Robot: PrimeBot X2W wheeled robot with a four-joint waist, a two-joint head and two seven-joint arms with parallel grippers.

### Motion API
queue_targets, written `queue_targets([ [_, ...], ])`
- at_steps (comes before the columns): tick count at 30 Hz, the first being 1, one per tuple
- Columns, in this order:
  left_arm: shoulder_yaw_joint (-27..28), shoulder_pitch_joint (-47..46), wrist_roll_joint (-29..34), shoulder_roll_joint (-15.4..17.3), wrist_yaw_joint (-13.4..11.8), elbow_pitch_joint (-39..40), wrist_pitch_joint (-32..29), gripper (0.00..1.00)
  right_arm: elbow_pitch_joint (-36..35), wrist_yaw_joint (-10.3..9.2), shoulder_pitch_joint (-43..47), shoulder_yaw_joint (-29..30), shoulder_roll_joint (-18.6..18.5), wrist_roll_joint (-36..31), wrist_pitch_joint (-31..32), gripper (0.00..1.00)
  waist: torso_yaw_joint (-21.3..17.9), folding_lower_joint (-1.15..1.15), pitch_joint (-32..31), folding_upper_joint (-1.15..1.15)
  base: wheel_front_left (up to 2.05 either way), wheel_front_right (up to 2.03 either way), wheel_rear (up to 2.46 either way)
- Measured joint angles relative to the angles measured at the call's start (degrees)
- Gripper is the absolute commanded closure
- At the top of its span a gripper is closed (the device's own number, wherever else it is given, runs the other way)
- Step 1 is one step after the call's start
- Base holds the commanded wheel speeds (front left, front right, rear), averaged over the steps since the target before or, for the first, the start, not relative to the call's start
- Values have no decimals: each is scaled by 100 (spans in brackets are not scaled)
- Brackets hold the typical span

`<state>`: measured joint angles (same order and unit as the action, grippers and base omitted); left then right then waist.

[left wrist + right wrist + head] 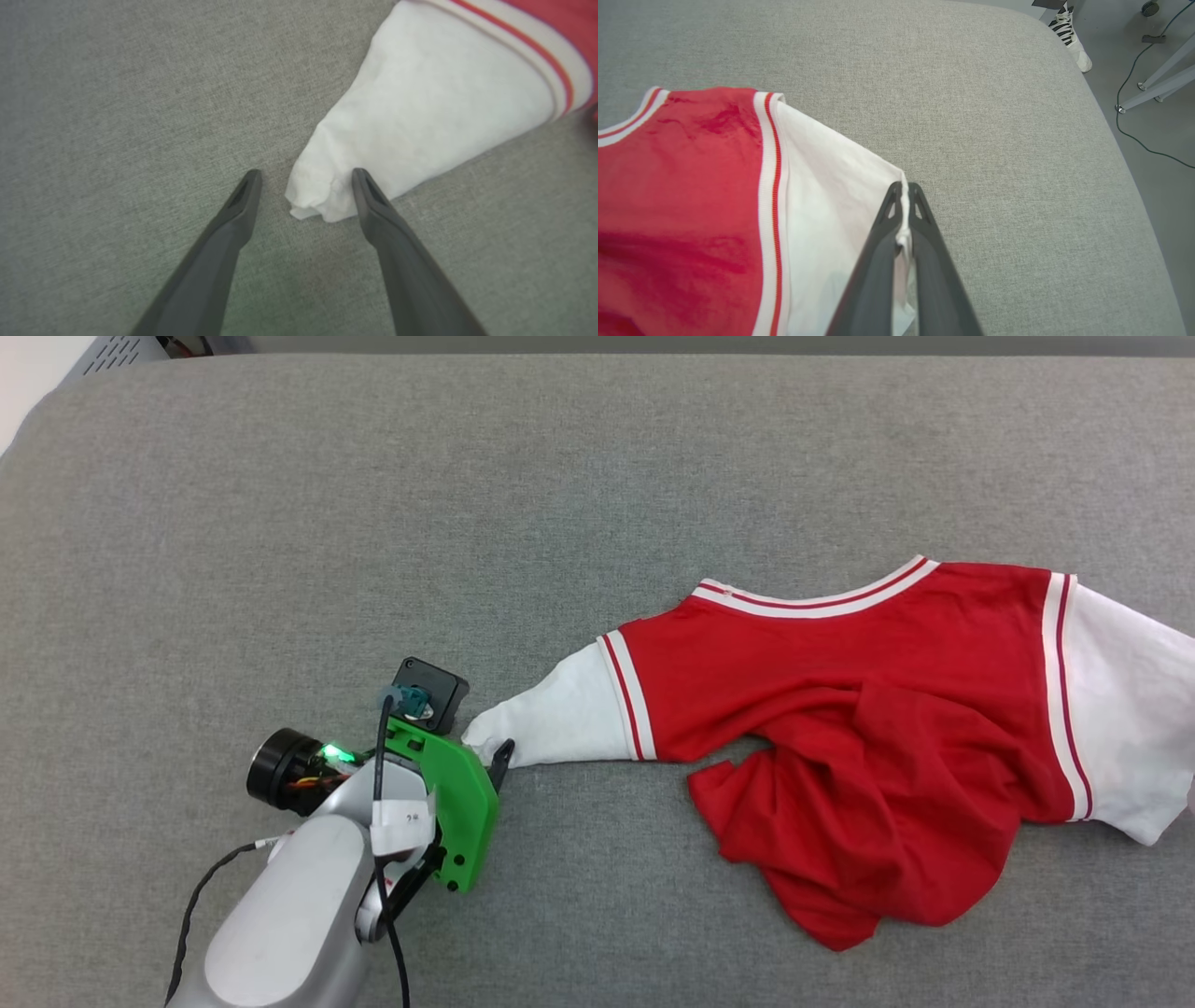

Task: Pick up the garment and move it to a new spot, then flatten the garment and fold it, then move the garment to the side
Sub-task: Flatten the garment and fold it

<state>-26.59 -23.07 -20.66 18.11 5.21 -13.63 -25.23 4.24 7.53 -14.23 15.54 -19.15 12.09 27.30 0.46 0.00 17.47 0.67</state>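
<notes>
Red jersey T-shirt with white short sleeves, the garment (840, 709), on the grey cloth-covered desk (373, 523), over toward the robot's right. Lies stretched sideways, striped collar trim (822, 602) toward the far edge, red body bunched and folded over itself along the near side. Reaches leftward with one white sleeve (560, 719), drawn to a crumpled point; runs with the other white sleeve (1120, 709) to the head view's right edge.

Left hand (304, 173) down at the desk, right at that pointed sleeve tip (317, 196), with a green bracket (462, 803) on its wrist. Stands open, dark fingers (224, 242) spread wide, with the crumpled tip between them and close against the finger on the left wrist view's right. Cannot tell whether finger and cloth touch.

Right hand (904, 186) closed on the hem of the other sleeve. Pinches a thin white edge of cloth between both fingers, with the sleeve spread flat back to the red-and-white seam trim (770, 186).

Past the desk's rounded corner, on the floor (1171, 196): a foot in a white shoe (1078, 51), a black cable (1134, 121), pale stand legs (1162, 88).
</notes>
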Motion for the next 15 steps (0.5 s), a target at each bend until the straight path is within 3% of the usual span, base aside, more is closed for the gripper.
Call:
queue_targets([
  [6, -122, -138, 97, 23, -96, -54, -333, 0, -8, 0, -10, -41, 5, 1, -40, 100, -16, 0, 103, 0, 0, 0, 0],
  [7, -151, -165, 98, 23, -96, -78, -415, 55, -12, 0, -13, -55, 5, 1, -41, 100, -16, 0, 121, 0, 0, 0, 0],
  [8, -172, -189, 101, 22, -96, -92, -457, 90, -15, 0, -16, -71, 5, 3, -42, 100, -16, 0, 133, 0, 0, 0, 0],
  [9, -198, -220, 101, 18, -96, -114, -478, 100, -18, 0, -23, -94, 3, 10, -62, 100, -15, 0, 146, 0, 0, 0, 0],
  [13, -220, -283, 100, -30, -102, -252, -363, 100, -13, 0, -47, -179, -5, 21, -131, 100, -15, 0, 132, 0, 0, 0, 0],
  [15, -187, -263, 94, -70, -197, -321, -20, 100, -3, 0, -58, -235, -68, 42, -209, 100, 1, 0, 20, 0, 0, 0, 0],
])
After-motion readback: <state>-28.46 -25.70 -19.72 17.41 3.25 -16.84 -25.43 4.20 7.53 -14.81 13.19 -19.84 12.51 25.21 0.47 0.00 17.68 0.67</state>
